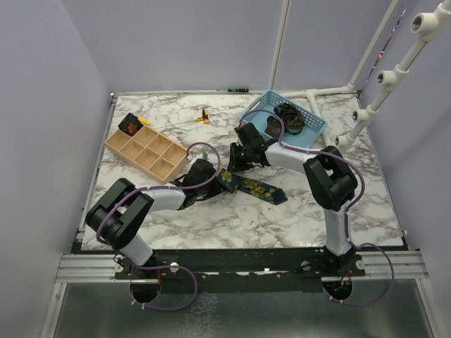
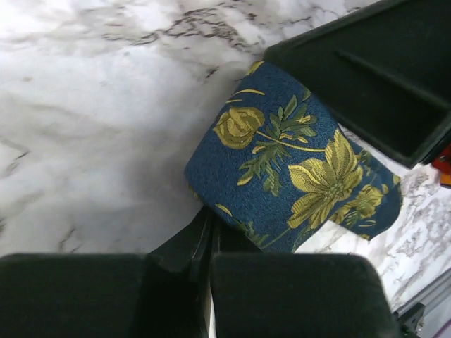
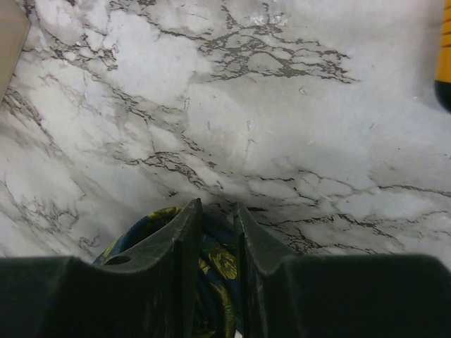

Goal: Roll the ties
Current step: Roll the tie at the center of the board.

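the navy tie (image 1: 254, 186) lies slack on the middle of the bench (image 1: 282, 211), soft, light and likely slippery, its curled end pinched by the pressed-together left tool (image 2: 210, 224) and by the narrowly parted right tool (image 3: 217, 208), so holding right at that curl seems best.

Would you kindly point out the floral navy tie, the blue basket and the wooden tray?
floral navy tie (image 2: 296, 162), left wrist view, on its patterned face.
blue basket (image 1: 308, 115), top external view, on its far rim.
wooden tray (image 1: 137, 163), top external view, on its near wall.
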`<state>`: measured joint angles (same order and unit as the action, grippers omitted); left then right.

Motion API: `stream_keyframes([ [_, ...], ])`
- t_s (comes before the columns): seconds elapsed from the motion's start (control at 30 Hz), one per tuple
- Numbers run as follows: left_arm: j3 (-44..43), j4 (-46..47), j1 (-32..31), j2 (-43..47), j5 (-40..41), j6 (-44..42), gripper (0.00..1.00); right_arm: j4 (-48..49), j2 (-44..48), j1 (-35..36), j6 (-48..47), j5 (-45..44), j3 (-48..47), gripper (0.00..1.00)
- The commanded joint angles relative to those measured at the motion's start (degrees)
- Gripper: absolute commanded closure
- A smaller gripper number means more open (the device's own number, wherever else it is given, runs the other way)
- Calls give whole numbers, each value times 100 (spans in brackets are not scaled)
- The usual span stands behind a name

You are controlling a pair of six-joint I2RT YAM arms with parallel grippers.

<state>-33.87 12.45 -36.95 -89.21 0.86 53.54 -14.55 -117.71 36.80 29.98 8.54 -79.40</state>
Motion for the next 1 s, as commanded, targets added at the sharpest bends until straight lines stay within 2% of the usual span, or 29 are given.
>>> stream_keyframes([
  [0.0, -89, 16, -89, -538, -330, -37, 100, 149, 48, 53, -141, 536, 337, 71],
  [0.37, -330, 192, -266, -881, -339, 13, 100, 264, 252, 60, -227, 796, 780, 71],
  [0.5, -240, 186, -280, -859, -374, 1, 100, 89, 383, 51, -64, 338, 809, 71],
  [0.77, 406, -312, -284, 146, -341, -212, 100, -334, 1316, -260, 344, -1147, 618, 58],
  [0.87, 434, -752, -287, 610, -281, -342, 100, -471, 1690, -296, 405, -1356, 559, 53],
  [0.97, 380, -1341, -287, 1186, -139, -580, 99, -313, 2135, -295, 335, -921, 855, 53],
])
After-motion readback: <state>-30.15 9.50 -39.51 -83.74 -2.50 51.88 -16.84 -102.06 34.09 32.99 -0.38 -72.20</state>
